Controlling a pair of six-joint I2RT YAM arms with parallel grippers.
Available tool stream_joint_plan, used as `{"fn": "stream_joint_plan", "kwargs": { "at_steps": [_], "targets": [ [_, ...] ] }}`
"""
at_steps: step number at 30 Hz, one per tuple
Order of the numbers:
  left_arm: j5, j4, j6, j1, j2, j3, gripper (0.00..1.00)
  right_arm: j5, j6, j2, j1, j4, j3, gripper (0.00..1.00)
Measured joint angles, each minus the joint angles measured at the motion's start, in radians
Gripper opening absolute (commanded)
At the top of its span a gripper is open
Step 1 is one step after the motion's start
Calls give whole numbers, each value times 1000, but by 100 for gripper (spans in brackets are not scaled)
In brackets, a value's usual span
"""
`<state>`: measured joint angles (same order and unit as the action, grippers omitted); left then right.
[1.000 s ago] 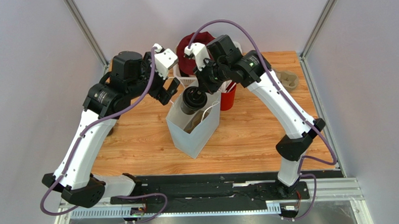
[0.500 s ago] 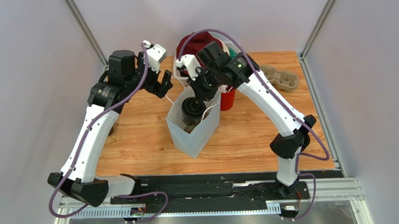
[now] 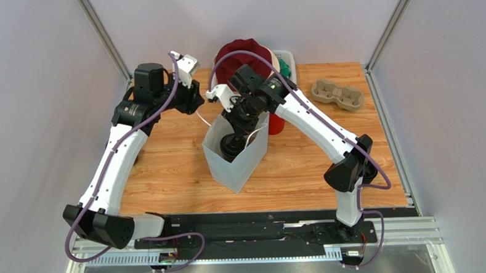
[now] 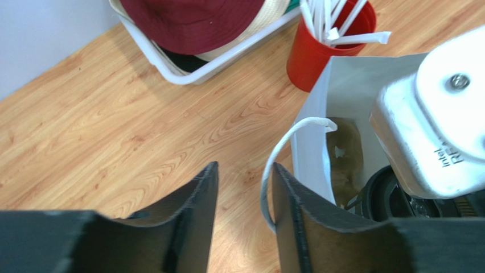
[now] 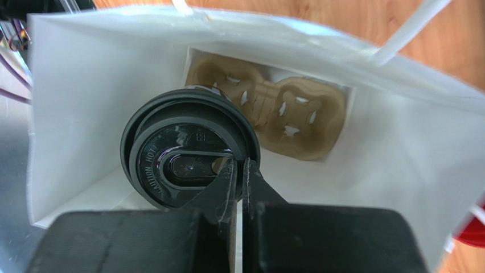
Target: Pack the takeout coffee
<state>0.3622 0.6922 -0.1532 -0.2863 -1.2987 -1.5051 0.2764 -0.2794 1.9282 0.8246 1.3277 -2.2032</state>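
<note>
The takeout coffee (image 5: 182, 165), a dark cup with a black lid, hangs inside the white paper bag (image 3: 237, 164), and from above the takeout coffee (image 3: 230, 146) shows below the bag's rim. My right gripper (image 5: 239, 166) is shut on the lid's rim, and the same right gripper (image 3: 239, 125) reaches down into the bag mouth. A brown cardboard cup carrier (image 5: 267, 111) lies on the bag's floor beside the cup. My left gripper (image 4: 245, 170) hovers over bare wood left of the bag (image 4: 347, 85), jaws partly apart. The bag's white handle (image 4: 270, 165) curves by its right finger. In the top view the left gripper (image 3: 196, 100) is behind and left of the bag.
A red cup (image 3: 277, 124) of white straws stands just behind the bag on the right. A white basket (image 3: 285, 55) with a maroon hat (image 3: 248, 53) sits at the back centre. A second cardboard carrier (image 3: 337, 94) lies at the back right.
The right gripper has lowered the coffee from above the bag's rim down into the bag. The left gripper has drawn back to the left away from the bag, its jaws narrowing.
</note>
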Motion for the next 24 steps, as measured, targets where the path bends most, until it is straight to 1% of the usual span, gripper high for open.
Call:
{"fn": "stream_joint_plan", "kwargs": {
  "at_steps": [6, 13, 14, 17, 19, 20, 22, 24],
  "targets": [
    [-8, -17, 24, 20, -10, 26, 45, 19, -3, -4, 10, -21, 85, 0],
    [-1, -40, 47, 20, -16, 41, 43, 23, -6, -10, 45, -46, 130, 0],
    [-1, -43, 50, 20, -16, 44, 40, 23, -6, -10, 47, -47, 133, 0],
    [-1, -50, 60, 21, -17, 54, 36, 23, -7, -10, 51, -51, 141, 0],
    [-5, -51, 64, 21, -19, 60, 29, 23, -7, -10, 51, -54, 150, 0],
    [-7, -52, 66, 21, -21, 61, 29, 22, -8, -10, 51, -54, 157, 0],
    [-17, -56, 70, 21, -28, 63, 23, 23, -11, -10, 51, -56, 168, 0],
    [-30, -58, 75, 21, -35, 66, 22, 22, -14, -10, 51, -57, 176, 0]
  ]
}}
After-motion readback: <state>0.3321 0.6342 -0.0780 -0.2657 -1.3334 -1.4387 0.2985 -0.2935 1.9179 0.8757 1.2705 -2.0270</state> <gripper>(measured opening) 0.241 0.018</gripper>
